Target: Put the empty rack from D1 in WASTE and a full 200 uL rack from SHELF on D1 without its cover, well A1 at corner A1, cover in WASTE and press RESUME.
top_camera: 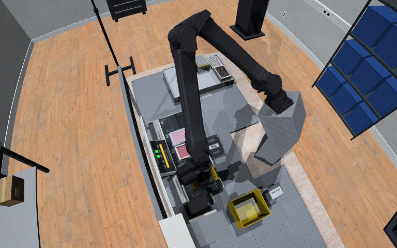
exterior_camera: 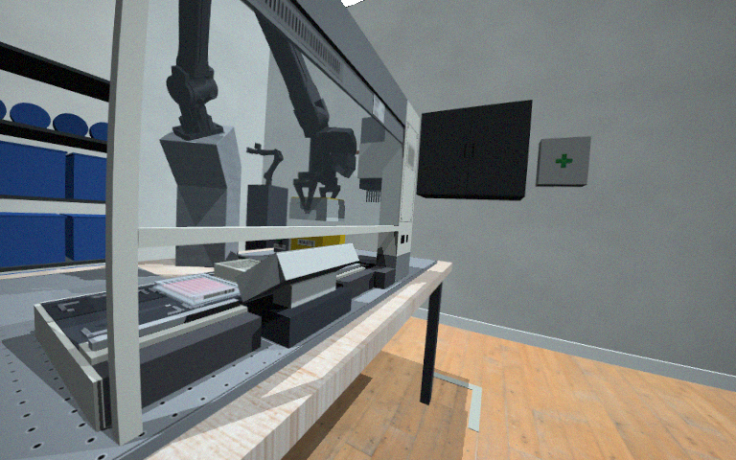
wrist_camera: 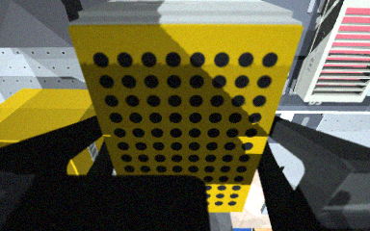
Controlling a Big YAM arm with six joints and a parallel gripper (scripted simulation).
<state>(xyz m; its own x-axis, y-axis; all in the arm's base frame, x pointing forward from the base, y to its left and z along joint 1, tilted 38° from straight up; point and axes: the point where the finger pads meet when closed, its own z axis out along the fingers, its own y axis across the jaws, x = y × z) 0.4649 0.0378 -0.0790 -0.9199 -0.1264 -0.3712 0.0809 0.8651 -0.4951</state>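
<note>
My gripper is shut on the empty yellow tip rack, gripping its two long sides. All the rack's holes show dark and empty in the wrist view. The rack hangs level well above the deck's left end, clear of the D1 nest, which is hidden under the arm. The yellow waste bin stands open beside it, a little to one side of the rack. The RESUME box sits just beyond the bin.
The red-troughed reservoir and the pink plate sit open on the deck. Spare nest RG lies beside them. The shelf unit at the far end holds four racks. The handler's lit panel and frame bar border the deck.
</note>
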